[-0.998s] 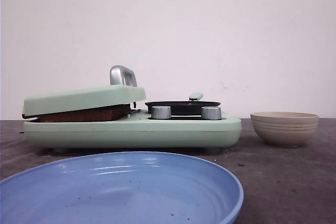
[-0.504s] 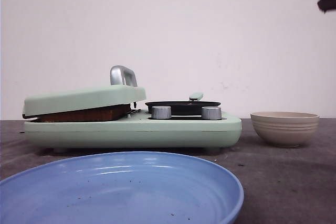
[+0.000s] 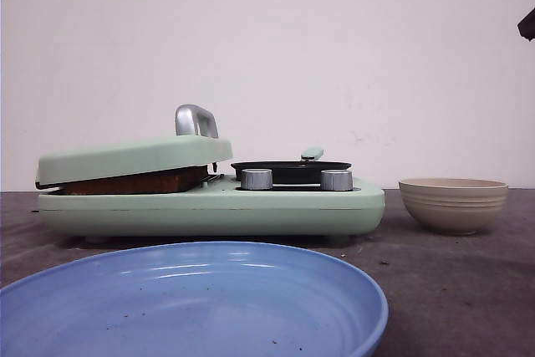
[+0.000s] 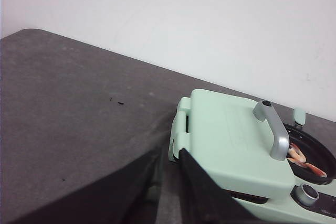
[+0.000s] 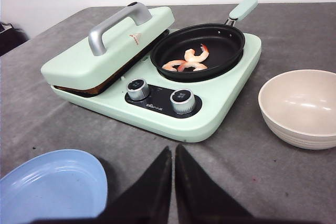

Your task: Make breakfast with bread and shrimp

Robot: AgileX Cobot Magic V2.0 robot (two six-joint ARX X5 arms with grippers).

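The bread (image 3: 134, 181) shows only as a brown crust edge (image 5: 100, 86) under the lowered mint-green lid (image 5: 113, 43) of the breakfast maker (image 3: 209, 206). Pinkish shrimp (image 5: 189, 61) lie in the black pan (image 5: 199, 48) on the maker's right half; the left wrist view catches them too (image 4: 304, 162). My left gripper (image 4: 169, 153) hovers beside the lid's hinge end, slightly open and holding nothing. My right gripper (image 5: 172, 150) is shut and empty above the table in front of the maker's knobs (image 5: 182, 100).
A blue plate (image 3: 192, 303) sits nearest the front, left of the right gripper. A beige ribbed bowl (image 3: 453, 204) stands right of the maker. A dark part of the right arm (image 3: 527, 24) shows at the front view's upper right edge.
A dark part of the right arm came into the front view's upper right corner and has since slipped lower and farther toward the edge. Nothing on the table has moved.
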